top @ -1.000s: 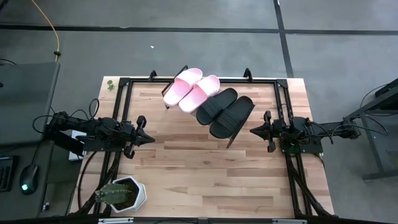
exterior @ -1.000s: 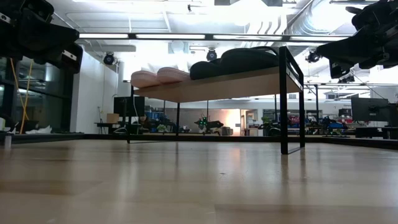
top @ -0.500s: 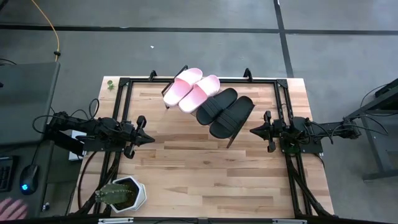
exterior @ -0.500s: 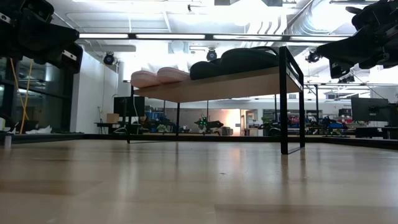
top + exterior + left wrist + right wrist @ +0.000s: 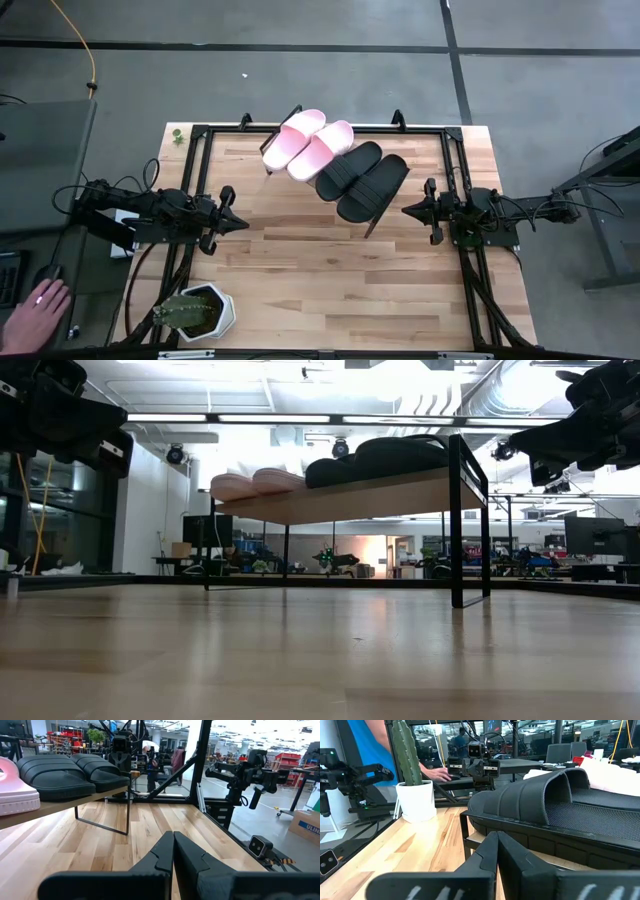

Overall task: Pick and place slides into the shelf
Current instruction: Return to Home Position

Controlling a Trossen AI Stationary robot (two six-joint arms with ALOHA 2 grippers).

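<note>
Two pink slides [image 5: 308,144] and two black slides [image 5: 361,177] lie in a row on the shelf [image 5: 350,494], in the upper centre of the high view, pink pair to the left, black pair to the right, neighbours touching. The left hand [image 5: 238,223] hangs over the table [image 5: 320,270] at the frame's left, fingers together, holding nothing. The right hand [image 5: 408,210] hangs at the right, near the black pair, fingers together too, empty. A potted cactus [image 5: 190,312] stands at lower left

A grey floor [image 5: 300,80] surrounds the wooden table [image 5: 330,290]; ceiling strip lights [image 5: 300,418] brighten the cluttered workshop behind.
</note>
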